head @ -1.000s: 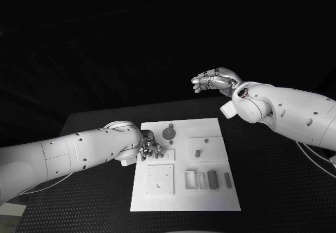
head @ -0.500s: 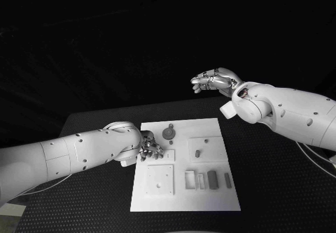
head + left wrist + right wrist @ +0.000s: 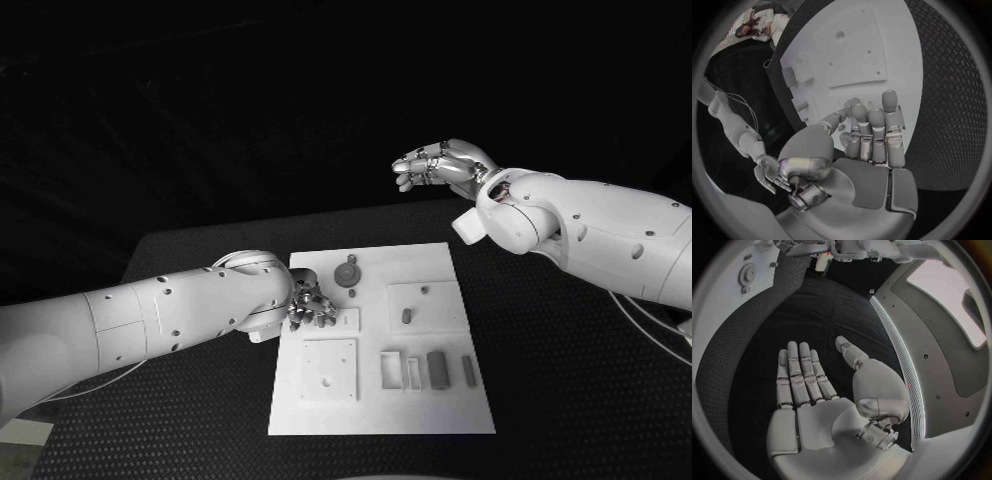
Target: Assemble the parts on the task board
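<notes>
The white task board (image 3: 378,400) lies in the middle of the black table. On it are a round grey part (image 3: 348,272), a small peg (image 3: 408,317) in a raised square plate, and two dark grey blocks (image 3: 438,369) near the right edge. My left hand (image 3: 307,305) hangs over the board's left edge, fingers pointing down at it and holding nothing. In the left wrist view its fingers (image 3: 873,132) reach out over the board (image 3: 848,55). My right hand (image 3: 441,165) is raised high beyond the board's far side, palm (image 3: 811,410) bare and fingers stretched.
A square plate (image 3: 330,368) with small holes sits at the board's near left, with a slotted holder (image 3: 392,369) beside it. Black table (image 3: 577,380) surrounds the board on all sides. In the right wrist view the board (image 3: 726,300) curves along the rim.
</notes>
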